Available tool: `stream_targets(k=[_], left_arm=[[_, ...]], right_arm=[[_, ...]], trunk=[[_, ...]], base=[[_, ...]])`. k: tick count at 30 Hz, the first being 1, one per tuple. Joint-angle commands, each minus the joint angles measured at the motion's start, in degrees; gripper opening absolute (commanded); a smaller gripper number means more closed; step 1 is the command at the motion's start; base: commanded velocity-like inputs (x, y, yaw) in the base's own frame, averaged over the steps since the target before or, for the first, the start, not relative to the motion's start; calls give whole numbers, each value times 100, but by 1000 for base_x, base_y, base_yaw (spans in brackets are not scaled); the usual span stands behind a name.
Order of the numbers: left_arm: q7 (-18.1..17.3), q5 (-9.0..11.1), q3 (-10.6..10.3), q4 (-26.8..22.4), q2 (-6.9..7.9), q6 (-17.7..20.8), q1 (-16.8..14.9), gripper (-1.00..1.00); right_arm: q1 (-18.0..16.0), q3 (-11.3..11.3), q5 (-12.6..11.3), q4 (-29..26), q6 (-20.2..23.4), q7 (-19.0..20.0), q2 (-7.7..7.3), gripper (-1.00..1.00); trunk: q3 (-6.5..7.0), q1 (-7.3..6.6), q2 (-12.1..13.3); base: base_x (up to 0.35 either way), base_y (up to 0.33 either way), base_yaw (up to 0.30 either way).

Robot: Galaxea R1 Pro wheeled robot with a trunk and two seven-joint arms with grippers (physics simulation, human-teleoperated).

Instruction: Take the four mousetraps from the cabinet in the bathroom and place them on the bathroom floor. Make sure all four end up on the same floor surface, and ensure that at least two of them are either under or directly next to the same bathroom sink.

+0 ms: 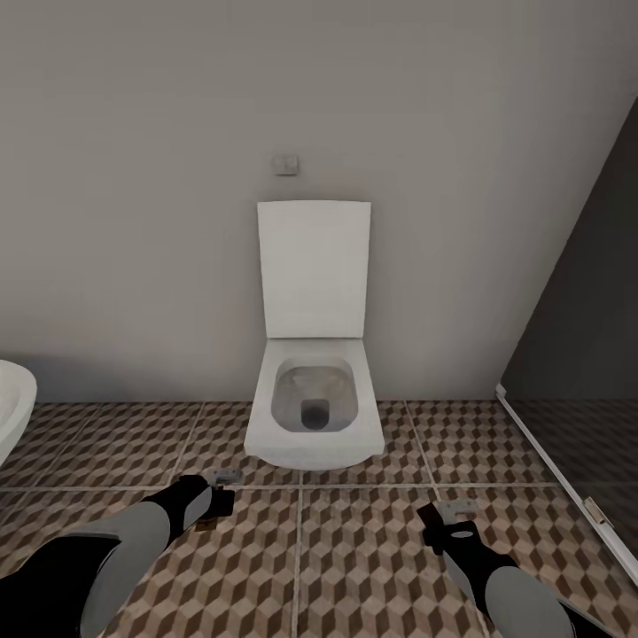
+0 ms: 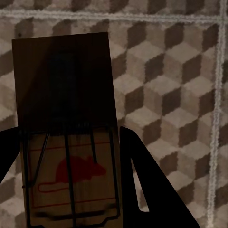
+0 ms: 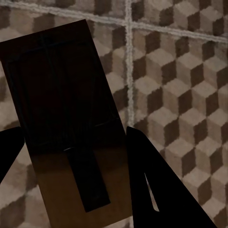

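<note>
Two mousetraps are in transit, one per hand, above the bathroom floor point(image 1: 372, 567). Largest item ahead is the white toilet point(image 1: 315, 416), lid raised, against the grey wall point(image 1: 133, 221). A white basin edge point(image 1: 13, 403), possibly the sink, shows at far left, nearer the left arm. A dark glass partition point(image 1: 576, 354) stands at right. The left hand point(image 1: 215, 501) is clamped on a mousetrap point(image 2: 66, 137), its long axis running out along the fingers, red mouse mark visible. The right hand point(image 1: 443, 523) is clamped on the second mousetrap point(image 3: 71, 123) in like manner. Judgement: the placing turns on moving leftward, toward that basin.
</note>
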Motion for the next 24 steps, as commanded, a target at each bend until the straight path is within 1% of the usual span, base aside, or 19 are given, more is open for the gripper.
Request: stream_targets(k=[1, 24], left_arm=[[5, 40, -39, -3, 0, 24, -3, -100], [5, 40, -39, -3, -1, 27, -3, -100]], right_arm=[[-4, -20, 54, 0, 24, -44, 1, -100], [-4, -17, 54, 0, 24, -40, 0, -100]], trunk=[[-5, -1, -2], [-5, -1, -2]], base=[[0, 0, 0], [0, 0, 0]])
